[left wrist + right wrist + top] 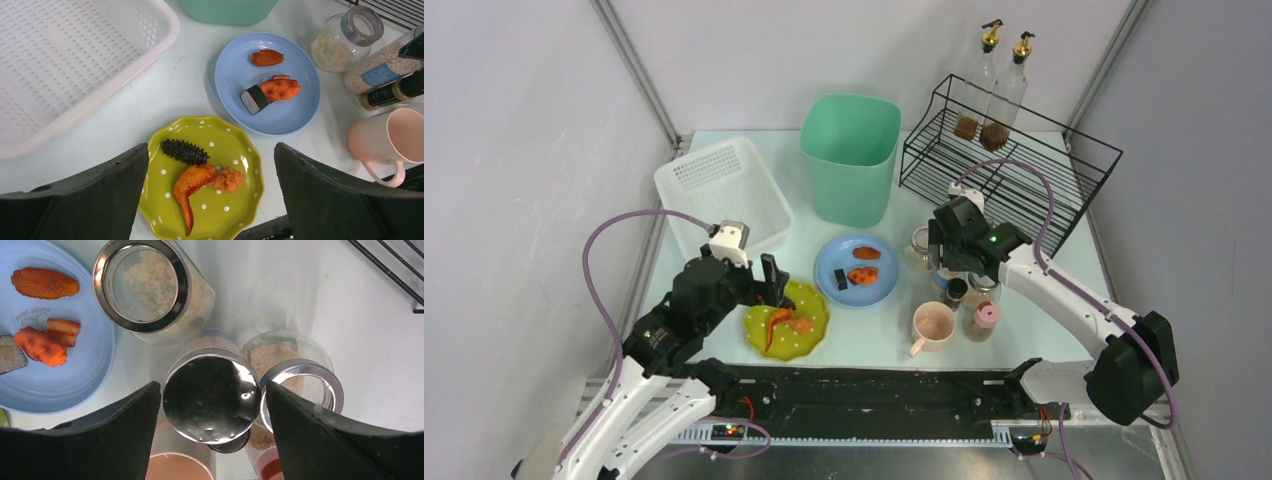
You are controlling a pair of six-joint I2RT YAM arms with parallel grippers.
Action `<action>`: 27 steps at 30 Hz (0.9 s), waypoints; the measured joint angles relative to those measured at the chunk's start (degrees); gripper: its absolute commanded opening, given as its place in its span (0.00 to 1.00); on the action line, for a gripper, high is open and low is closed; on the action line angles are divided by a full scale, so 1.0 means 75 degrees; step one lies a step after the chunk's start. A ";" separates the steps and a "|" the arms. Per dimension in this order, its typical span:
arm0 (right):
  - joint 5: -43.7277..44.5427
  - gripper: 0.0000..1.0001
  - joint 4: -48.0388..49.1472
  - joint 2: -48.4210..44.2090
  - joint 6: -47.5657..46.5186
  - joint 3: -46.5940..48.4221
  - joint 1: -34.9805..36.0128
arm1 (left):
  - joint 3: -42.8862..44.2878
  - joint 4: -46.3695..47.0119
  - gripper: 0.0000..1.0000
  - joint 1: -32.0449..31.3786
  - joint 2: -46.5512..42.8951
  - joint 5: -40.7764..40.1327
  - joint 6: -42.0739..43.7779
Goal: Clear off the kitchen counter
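Hard-to-see bits first. On its wrist cam, the right gripper [212, 389] is holding its jaws spread either side of a glass jar with a mirror-shiny lid [210, 407]. A sliver of gap is showing on the right, and I can't tell whether the left one is touching. In the top view it's covering part of the jar cluster right of centre. The pale pink ceramic mug [932, 325] is getting cropped to a rim at the bottom edge of that wrist cam.

The left gripper [211, 150] is hovering over a yellow-green polka-dot plate [227, 217], jaws wide apart and pinching nothing.

The smooth pale mint-white surface [874, 337] is filling the middle of the top view, running up from the black rail [864, 385] at the bottom. A white perforated plastic basket [724, 185] is sitting upper left, a mint-green plastic bin [851, 150] top centre, and a black wire rack [944, 160] upper right.

Counting:
- two plates, the other being a round light-blue plate [879, 292]
- three metal-lidded glass jars
- one small pink-capped shaker [984, 318]
- one mug
- two gold-topped glass bottles [979, 100] in the rack

Three food pieces are lying on the green plate.
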 measured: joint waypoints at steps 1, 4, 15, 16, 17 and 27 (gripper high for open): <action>-0.0026 0.74 0.0009 0.0000 0.0012 -0.0012 -0.0003 | 0.0000 0.0000 0.98 0.0000 0.0012 0.0000 0.0000; -0.0047 0.59 0.0032 0.0000 0.0050 -0.0026 0.0000 | 0.0000 0.0000 0.98 0.0000 0.0032 0.0003 0.0000; 0.0047 0.00 0.0009 -0.0175 0.0044 -0.0052 0.0111 | 0.0000 0.0000 0.98 0.0000 0.0061 0.0015 0.0000; 0.0082 0.00 -0.0017 -0.0262 0.0035 -0.0050 0.0117 | 0.0000 0.0000 0.98 0.0000 0.0061 0.0015 0.0000; 0.0128 0.00 -0.0067 -0.0367 0.0006 -0.0032 0.0128 | 0.0000 0.0000 0.98 0.0000 0.0064 0.0023 0.0000; 0.0874 0.00 -0.0842 -0.1227 -0.0536 0.1880 0.0125 | 0.0000 0.0000 0.98 0.0000 0.0085 0.0035 0.0000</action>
